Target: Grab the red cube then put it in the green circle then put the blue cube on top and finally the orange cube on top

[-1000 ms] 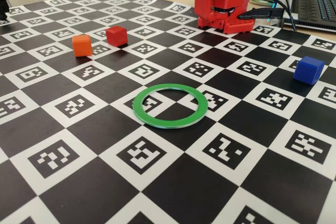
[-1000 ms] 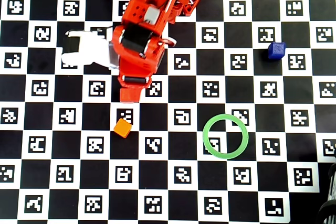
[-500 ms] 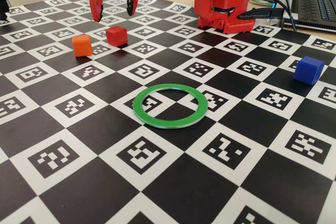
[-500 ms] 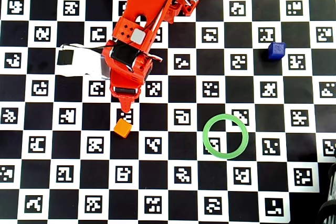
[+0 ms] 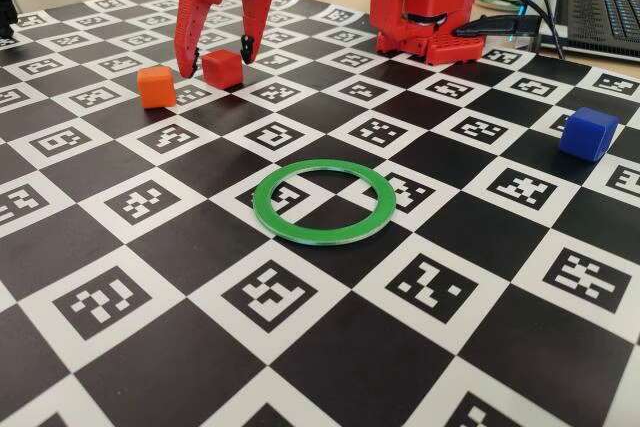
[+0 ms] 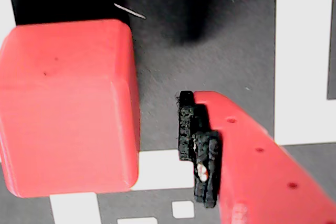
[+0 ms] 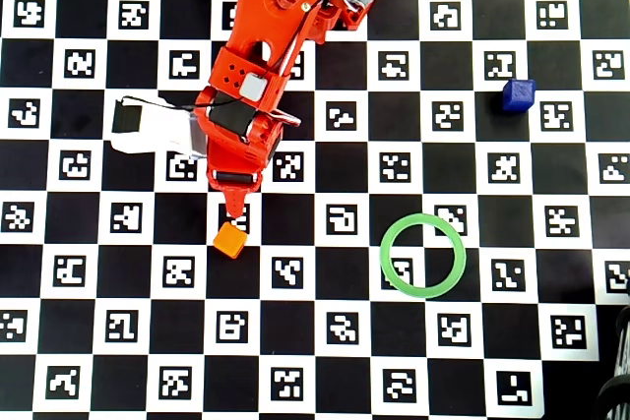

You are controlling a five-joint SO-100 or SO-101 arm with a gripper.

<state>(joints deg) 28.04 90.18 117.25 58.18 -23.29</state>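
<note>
red cube (image 5: 222,68): sitting between the spread fingers — untouched
gripper (image 5: 215,62): straddling it, jaws apart
orange cube (image 5: 156,86): crowding just left in fixed view

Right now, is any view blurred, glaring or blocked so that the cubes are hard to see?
Fixed view: sharp, even light, red cube clear between open gripper. Wrist view: very close, red cube slightly soft. Overhead view: bright, arm hides the red cube; orange cube and blue cube clear.

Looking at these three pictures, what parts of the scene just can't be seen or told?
- The red cube is hidden in the overhead view, under the arm.
- In the wrist view only one of the fingers shows; the other is cut off by the edge.
- The laptop in the fixed view is cut off by the frame's edge.
</note>
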